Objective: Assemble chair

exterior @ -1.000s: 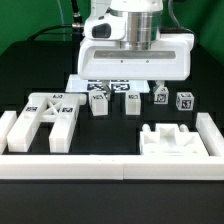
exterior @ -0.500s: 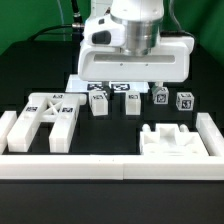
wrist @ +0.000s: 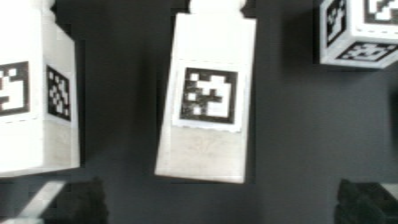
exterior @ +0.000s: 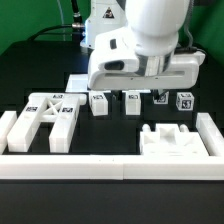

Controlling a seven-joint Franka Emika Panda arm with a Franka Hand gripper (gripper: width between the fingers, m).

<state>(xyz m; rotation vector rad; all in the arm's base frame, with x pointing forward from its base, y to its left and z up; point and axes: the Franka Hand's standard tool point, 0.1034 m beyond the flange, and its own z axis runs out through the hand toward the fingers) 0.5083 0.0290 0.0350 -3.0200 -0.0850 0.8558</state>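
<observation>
In the exterior view we face the robot arm [exterior: 150, 40] head-on from a little above the table [exterior: 30, 75], looking over the border rail [exterior: 110, 165], far enough back to take in the whole work area. In the wrist view we look steeply down from close above the dark table, so that one tagged leg [wrist: 210, 95] fills much of the picture. Both views share the row of tagged legs [exterior: 132, 101] beneath the arm, though we cannot tell which one is seen close.
</observation>
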